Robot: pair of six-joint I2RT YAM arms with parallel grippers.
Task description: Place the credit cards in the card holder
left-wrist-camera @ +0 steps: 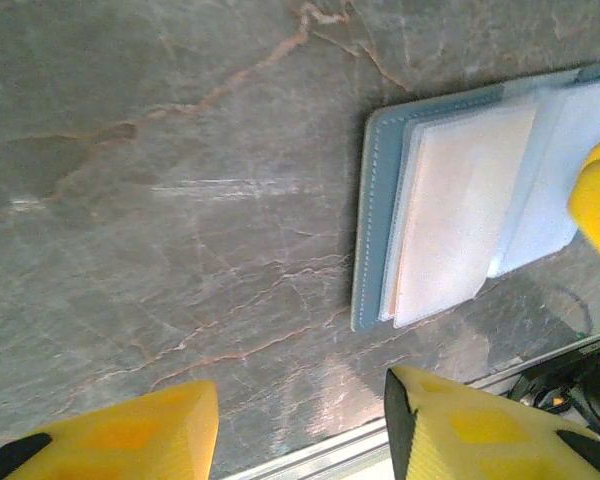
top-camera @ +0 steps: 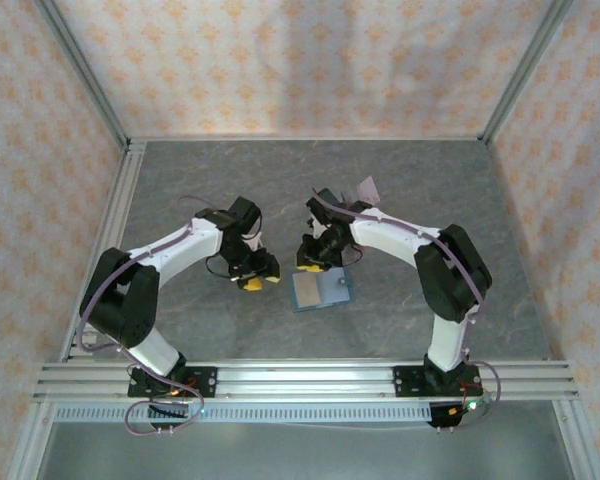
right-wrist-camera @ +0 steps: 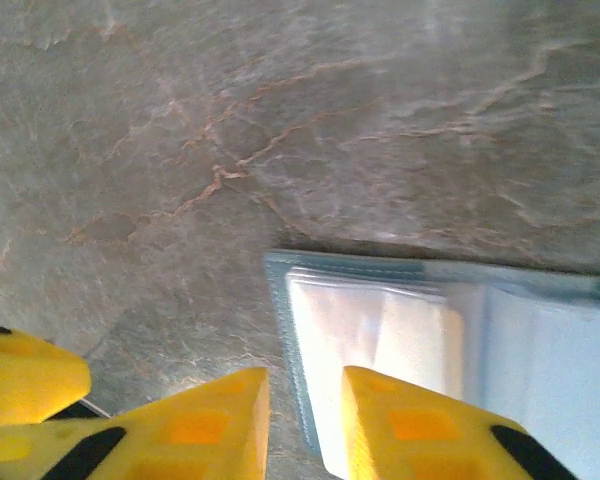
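Card holder [top-camera: 321, 290] lay open and flat on the table [top-camera: 200, 180], just in front of the right gripper, its pale pockets facing up. One pocket seemed to hold a pale pinkish card [left-wrist-camera: 460, 210], though I couldn't be sure through the glare. The right gripper [right-wrist-camera: 305, 415] hung just above the holder's edge, jaws narrowly parted with nothing between them. The left gripper [left-wrist-camera: 300, 420] hovered beside the holder over bare table, released and empty. What looked like a mauve card [top-camera: 368, 188] lay well apart, beyond the right arm [top-camera: 400, 235]. To my eye one insertion looked done and a fetch was due. The next move called for reaching that far card, prising its thin edge off the table, then sliding it squarely into a free pocket without letting the holder skid.
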